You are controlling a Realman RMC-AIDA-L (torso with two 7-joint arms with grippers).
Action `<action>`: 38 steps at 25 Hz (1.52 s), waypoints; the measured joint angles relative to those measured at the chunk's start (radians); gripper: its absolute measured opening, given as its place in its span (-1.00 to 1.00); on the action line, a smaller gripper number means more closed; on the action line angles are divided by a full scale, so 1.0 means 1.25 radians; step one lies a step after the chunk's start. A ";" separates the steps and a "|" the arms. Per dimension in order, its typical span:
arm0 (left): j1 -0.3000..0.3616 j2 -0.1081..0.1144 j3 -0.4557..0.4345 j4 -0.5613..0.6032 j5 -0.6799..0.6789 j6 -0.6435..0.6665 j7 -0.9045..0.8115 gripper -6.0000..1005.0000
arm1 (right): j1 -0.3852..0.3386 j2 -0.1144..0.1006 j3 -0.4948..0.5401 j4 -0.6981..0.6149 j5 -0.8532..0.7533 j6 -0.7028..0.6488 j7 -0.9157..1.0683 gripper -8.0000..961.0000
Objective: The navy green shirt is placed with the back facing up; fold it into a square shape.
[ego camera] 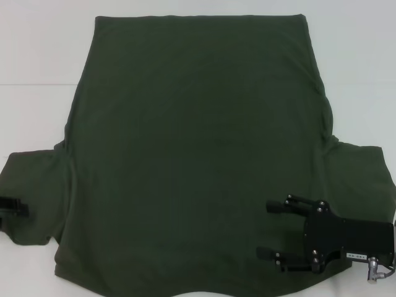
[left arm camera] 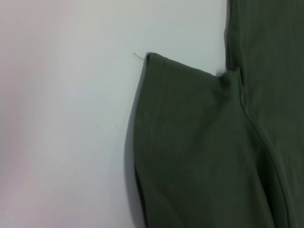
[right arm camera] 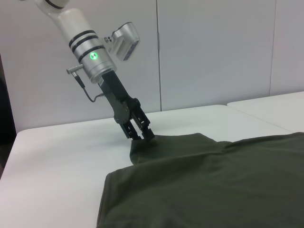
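Navy green shirt (ego camera: pixel 198 154) lay spread flat over the white tabletop (ego camera: pixel 37 49), filling most of the head view, its plain side up. One straight edge ran across the top of the frame, and the two short sleeves reached out toward the left and right edges in the lower half. The cloth was mostly smooth, with soft creases near the right armpit, at the right of centre.

In the lower left of the head view, the left gripper (ego camera: pixel 15 207) showed only as a dark tip over the left sleeve, at the frame's edge. The right wrist view caught this same gripper (right arm camera: pixel 141 134) from across the tabletop: its fingers were still open at the sleeve's edge, just starting to close. The left wrist view showed only that sleeve (left arm camera: pixel 190 142) lying against the pale tabletop (left arm camera: pixel 61 118), with a thin loose thread at the sleeve's corner.

In the lower right of the head view, the right gripper (ego camera: pixel 272 229) rested over the shirt's body near the right sleeve, its two black fingers spread wide apart and pointing toward the frame's left, holding nothing.
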 joint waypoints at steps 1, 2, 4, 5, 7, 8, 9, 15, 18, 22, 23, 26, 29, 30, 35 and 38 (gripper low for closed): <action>0.000 0.000 0.007 0.001 0.000 -0.001 0.000 0.74 | 0.000 0.000 0.001 0.000 0.000 -0.003 0.000 0.90; 0.000 0.000 0.017 0.002 0.001 -0.002 -0.001 0.66 | 0.000 0.000 0.002 0.000 0.000 -0.004 0.000 0.90; -0.001 -0.001 0.027 0.001 0.001 -0.006 -0.003 0.49 | 0.000 0.000 0.003 0.000 0.000 -0.006 0.000 0.90; -0.002 -0.001 0.030 0.001 0.001 -0.008 -0.003 0.40 | 0.001 0.000 0.003 0.000 0.000 -0.006 0.000 0.90; -0.002 -0.002 0.038 0.001 0.004 -0.012 -0.006 0.24 | 0.001 0.000 0.003 0.000 0.000 -0.007 0.000 0.90; -0.003 -0.003 0.042 0.002 0.005 -0.014 -0.007 0.16 | 0.002 0.000 0.003 0.000 0.000 -0.007 0.000 0.90; -0.003 -0.004 0.045 0.002 0.006 -0.016 -0.009 0.08 | 0.002 0.000 0.003 0.000 0.000 -0.007 0.000 0.90; -0.004 -0.005 0.068 0.004 0.008 -0.024 -0.021 -0.33 | 0.002 0.000 0.003 -0.001 0.000 -0.010 0.000 0.90; -0.004 -0.005 0.067 0.007 0.008 -0.024 -0.024 -0.51 | 0.001 0.000 0.003 -0.001 0.000 -0.010 0.000 0.90; -0.004 -0.003 0.066 0.009 0.008 -0.022 -0.030 -0.77 | 0.001 0.000 0.003 -0.002 0.000 -0.010 0.000 0.90; -0.005 -0.003 0.066 0.009 0.008 -0.022 -0.032 -0.84 | 0.001 0.000 0.003 -0.002 0.000 -0.010 0.000 0.90; -0.008 -0.002 0.067 0.009 0.008 -0.018 -0.035 -0.98 | 0.001 0.000 0.003 -0.002 0.000 -0.010 0.000 0.90; -0.010 -0.001 0.070 0.008 0.008 -0.016 -0.036 -0.99 | 0.002 0.000 0.003 -0.003 0.000 -0.010 0.000 0.90; -0.011 -0.001 0.072 0.008 0.008 -0.016 -0.036 -0.99 | 0.002 0.000 0.003 -0.002 0.001 -0.010 0.000 0.90; -0.011 -0.001 0.081 0.009 0.008 -0.014 -0.033 -0.99 | 0.000 0.000 0.003 -0.002 0.007 -0.010 0.000 0.90; -0.011 -0.002 0.081 0.018 0.009 -0.012 -0.030 -0.99 | 0.000 0.000 0.003 -0.002 0.007 -0.010 -0.001 0.90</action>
